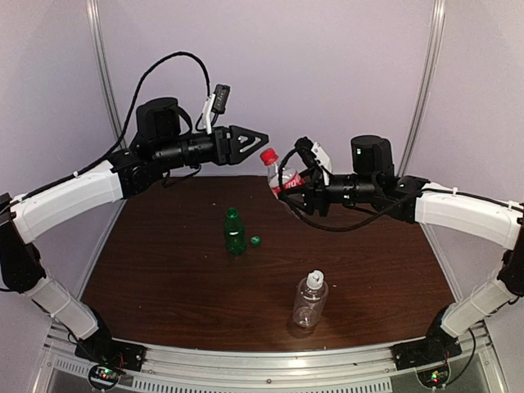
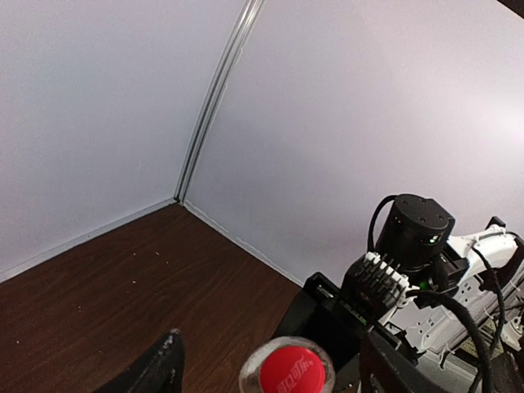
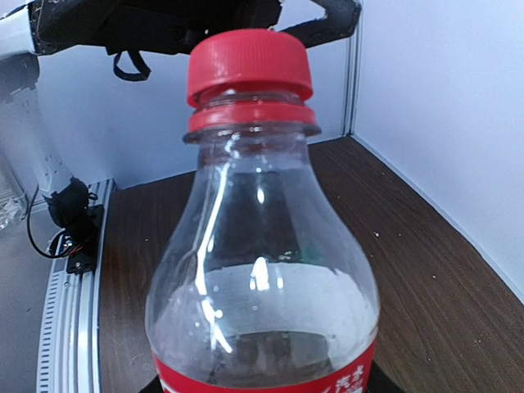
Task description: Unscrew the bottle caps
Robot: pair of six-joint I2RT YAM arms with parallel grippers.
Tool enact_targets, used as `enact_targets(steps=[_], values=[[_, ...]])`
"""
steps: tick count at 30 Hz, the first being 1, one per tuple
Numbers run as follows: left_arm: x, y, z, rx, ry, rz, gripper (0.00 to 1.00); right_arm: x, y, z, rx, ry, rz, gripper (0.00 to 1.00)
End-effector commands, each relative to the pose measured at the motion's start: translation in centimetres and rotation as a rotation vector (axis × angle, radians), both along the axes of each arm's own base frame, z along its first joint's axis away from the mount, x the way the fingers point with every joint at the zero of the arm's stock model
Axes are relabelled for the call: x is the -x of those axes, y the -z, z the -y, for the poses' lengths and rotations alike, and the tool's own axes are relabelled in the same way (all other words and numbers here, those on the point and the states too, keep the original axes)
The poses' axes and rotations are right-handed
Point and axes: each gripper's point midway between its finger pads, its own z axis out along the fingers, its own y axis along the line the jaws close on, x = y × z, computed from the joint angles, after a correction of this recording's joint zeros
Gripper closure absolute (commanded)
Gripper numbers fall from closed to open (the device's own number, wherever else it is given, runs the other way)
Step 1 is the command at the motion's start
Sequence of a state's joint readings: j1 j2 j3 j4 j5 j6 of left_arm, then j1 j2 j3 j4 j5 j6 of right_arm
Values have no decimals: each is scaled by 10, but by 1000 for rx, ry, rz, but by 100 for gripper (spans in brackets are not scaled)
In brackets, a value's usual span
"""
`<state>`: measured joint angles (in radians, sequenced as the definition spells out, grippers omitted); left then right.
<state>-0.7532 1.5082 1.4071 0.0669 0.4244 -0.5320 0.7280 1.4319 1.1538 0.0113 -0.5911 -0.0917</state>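
Right hand (image 1: 288,188) grips short clear plastic bottle with red label (image 3: 262,270), round red plastic cap (image 3: 250,70) on; left hand (image 1: 262,137) open, fingers straddling cap.

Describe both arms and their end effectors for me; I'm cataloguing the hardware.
Both the left arm and right arm have white shells on their long links and black cylindrical joint motors. The left end effector is a black triangular frame; the right end effector is black too. Loose black cables loop along them.
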Motion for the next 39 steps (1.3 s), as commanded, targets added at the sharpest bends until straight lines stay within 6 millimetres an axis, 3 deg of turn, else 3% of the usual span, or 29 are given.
enact_targets(steps=[1,7,11,20,30,39], values=[[32,-33,-5,49,150,177,19,30,-20,-4,-61,-177,-15,54],[73,-30,2,34,401,282,13,62,-28,-9,-105,-385,-108,54],[94,-30,0,49,521,328,17,75,-34,-11,-131,-482,-171,53],[97,-22,3,39,566,319,47,81,-42,-14,-172,-545,-202,53],[92,-18,6,30,551,299,53,82,-45,-13,-180,-552,-206,53],[86,-15,9,20,536,274,73,72,-44,-15,-171,-489,-200,54]])
